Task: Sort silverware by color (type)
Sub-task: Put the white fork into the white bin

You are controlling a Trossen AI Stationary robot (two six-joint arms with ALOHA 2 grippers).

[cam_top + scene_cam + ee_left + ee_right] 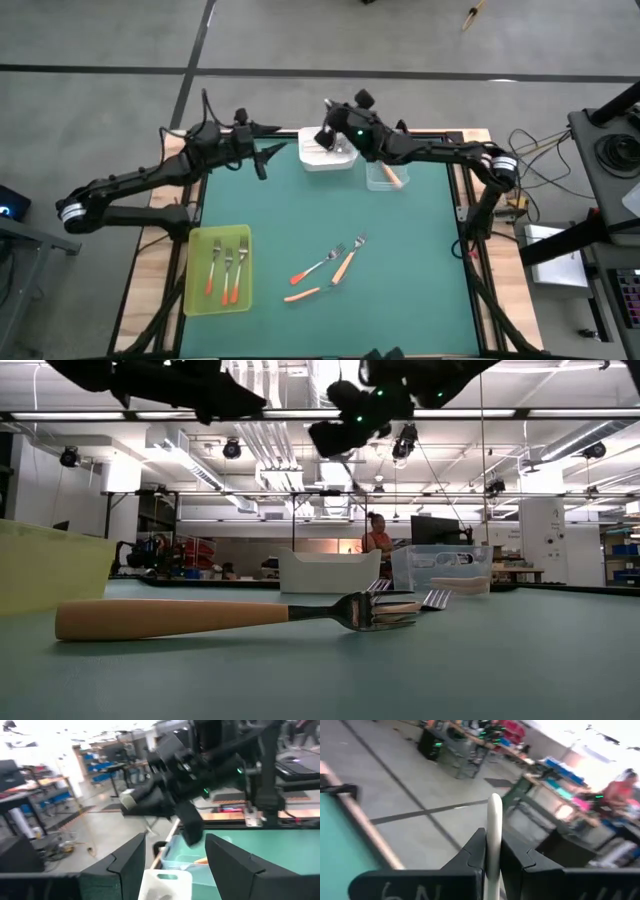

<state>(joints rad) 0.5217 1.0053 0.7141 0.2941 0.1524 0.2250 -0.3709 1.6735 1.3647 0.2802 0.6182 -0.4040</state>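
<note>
Right end effector [492, 857] is clamped on a white-handled fork [494, 827], up over the white tray [328, 157] at the far edge. Left end effector [175, 857] hangs part open, empty, nearby. Three forks [330, 270] lie mid-surface [400, 250], three sit in the yellow-green tray [197, 300]. They look light, stiff and slick; I'd pinch mid-handle.

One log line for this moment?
right gripper: shut on white fork, over white tray | left gripper: open, empty
</note>
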